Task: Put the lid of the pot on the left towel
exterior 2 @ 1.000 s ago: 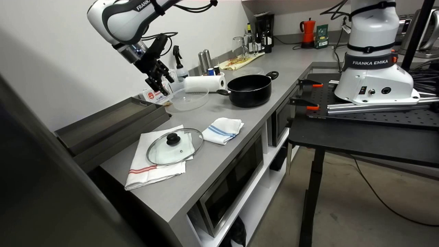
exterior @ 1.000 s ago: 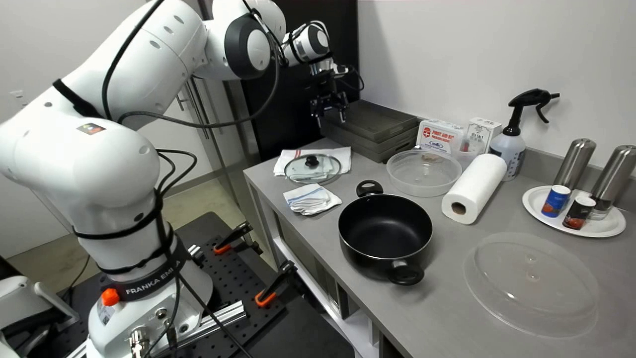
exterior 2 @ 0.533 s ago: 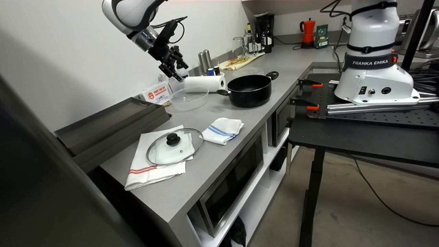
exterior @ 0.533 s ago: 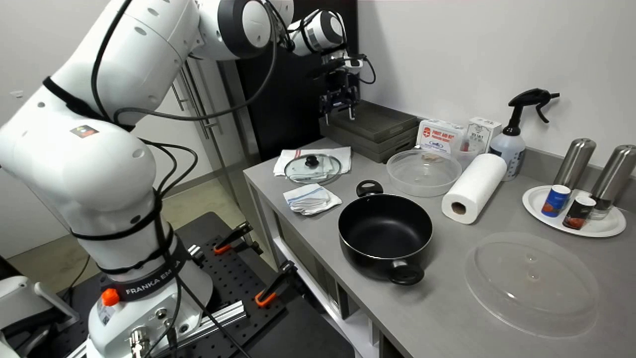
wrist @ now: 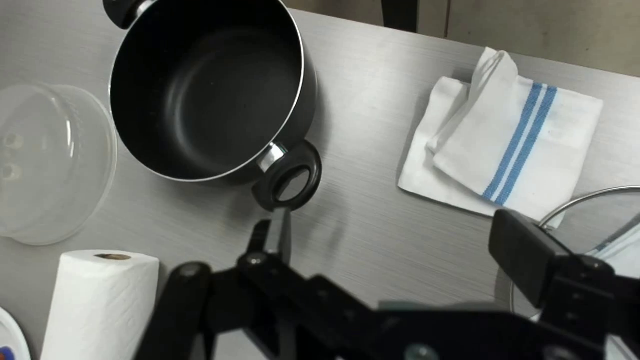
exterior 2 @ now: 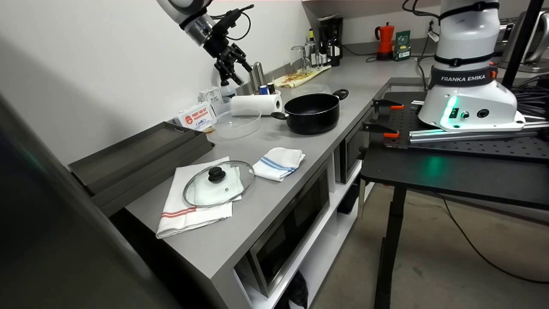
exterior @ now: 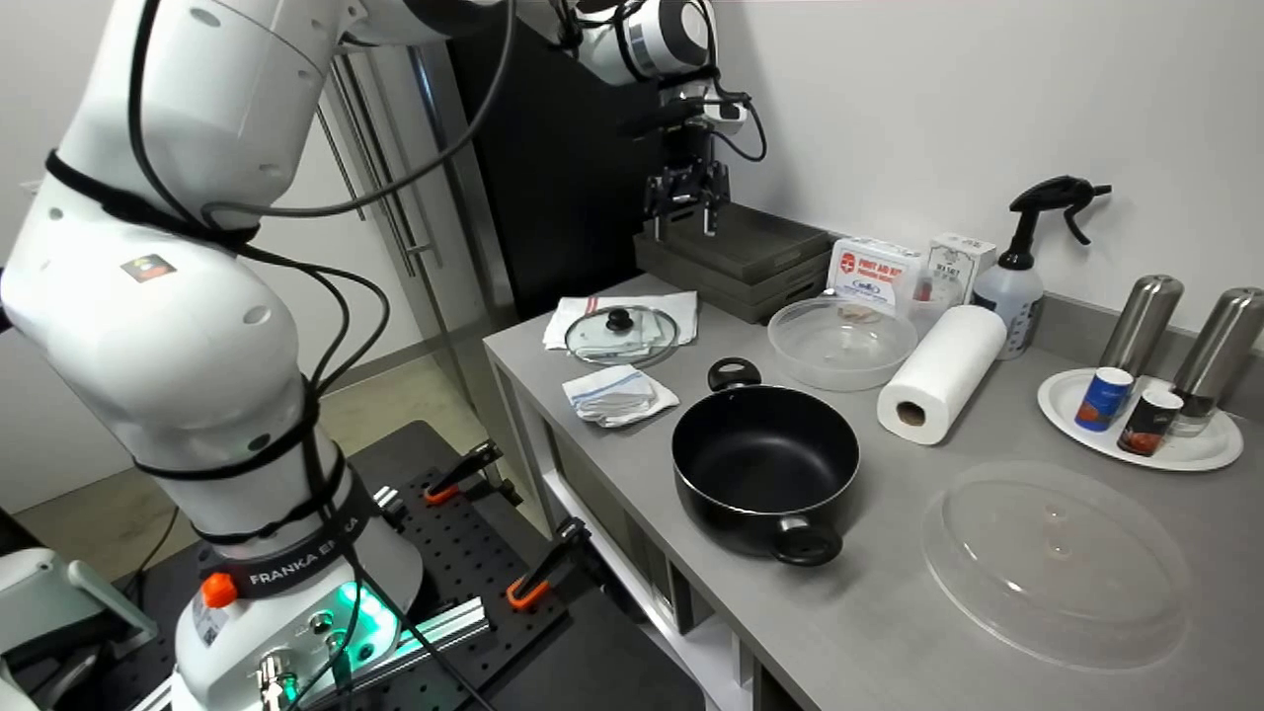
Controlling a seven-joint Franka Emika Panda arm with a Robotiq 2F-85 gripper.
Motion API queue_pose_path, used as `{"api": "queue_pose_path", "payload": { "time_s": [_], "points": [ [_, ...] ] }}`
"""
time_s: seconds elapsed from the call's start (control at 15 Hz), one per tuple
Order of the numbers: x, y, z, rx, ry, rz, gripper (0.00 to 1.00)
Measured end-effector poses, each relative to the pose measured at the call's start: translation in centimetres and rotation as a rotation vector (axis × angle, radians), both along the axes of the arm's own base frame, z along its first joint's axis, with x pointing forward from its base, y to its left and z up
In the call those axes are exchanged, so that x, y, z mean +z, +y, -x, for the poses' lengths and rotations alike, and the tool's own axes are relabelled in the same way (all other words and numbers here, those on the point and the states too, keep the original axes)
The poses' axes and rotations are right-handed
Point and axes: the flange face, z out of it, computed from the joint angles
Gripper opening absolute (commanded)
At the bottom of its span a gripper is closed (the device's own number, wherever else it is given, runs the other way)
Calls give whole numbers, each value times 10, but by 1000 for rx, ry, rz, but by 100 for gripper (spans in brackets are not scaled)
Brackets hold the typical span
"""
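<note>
The round glass lid with its black knob lies flat on the left towel, the larger white cloth with red stripes. In an exterior view the lid overhangs this towel on one side. In the wrist view part of the lid shows at the right edge, partly behind a finger. The black pot stands uncovered on the counter; it also shows in the wrist view. My gripper is open and empty, high above the counter; its fingers are wide apart.
A smaller blue-striped cloth lies between lid and pot. A clear bowl, paper-towel roll, grey trays and first aid box stand toward the wall. A clear plastic disc lies beyond the pot.
My gripper has moved up and away from the lid, toward the paper-towel roll side, and stays open. The lid, towels and pot have not moved. A green light now shows on the robot base.
</note>
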Motion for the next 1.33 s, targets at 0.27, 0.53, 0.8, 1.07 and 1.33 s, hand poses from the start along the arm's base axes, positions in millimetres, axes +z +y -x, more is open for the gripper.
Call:
{"api": "queue_pose_path", "payload": {
  "time_s": [0.27,0.53,0.8,1.07,1.33],
  "points": [
    [20,-28,24,-48,-23,-38,100],
    [31,-61,56,-115,-41,-81,100],
    [31,-98,93,-200,-87,-143,100],
    [20,-129,138,-286,-117,-205,100],
    [7,-153,178,-333,-162,-271,100]
  ]
}}
